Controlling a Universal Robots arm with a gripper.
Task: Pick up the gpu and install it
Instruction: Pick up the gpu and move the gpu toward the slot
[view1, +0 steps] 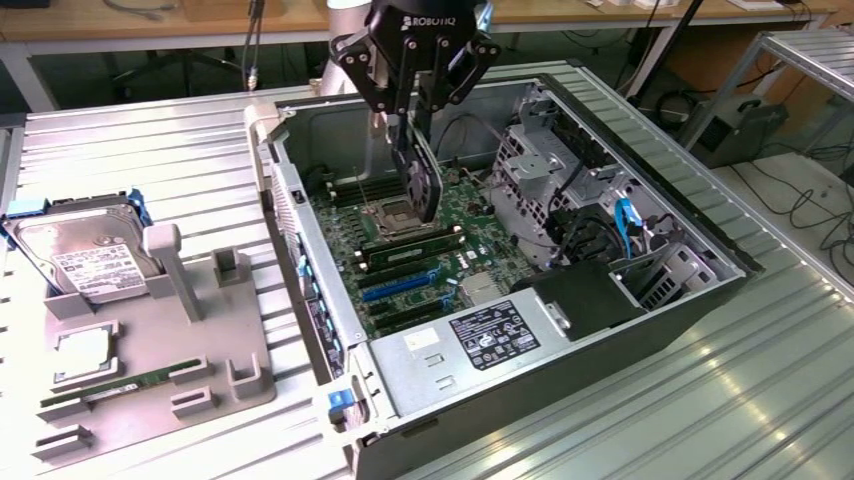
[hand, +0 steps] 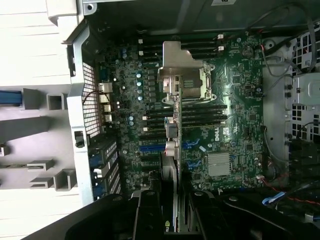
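Gripping the gpu (view1: 424, 185) by its top edge, our claw (view1: 408, 115) is part-closed on it. We see the card hang edge-down over the mobo (view1: 470, 222), blue slots (view1: 400, 287) approx 6 o'clock of it in ext. view.

A robotics lab or workshop: a ribbed metal worktop (view1: 160, 150) carries an open computer case (view1: 601, 370), with wooden benches (view1: 80, 28) and loose cables (view1: 805, 205) beyond.

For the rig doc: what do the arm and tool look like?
Tool: black, with two fingers on open linkage bars with visible pivot pins and white ROBOTIQ lettering on the body. In the wrist view the fingers look glossy black. The arm just above is pale grey.
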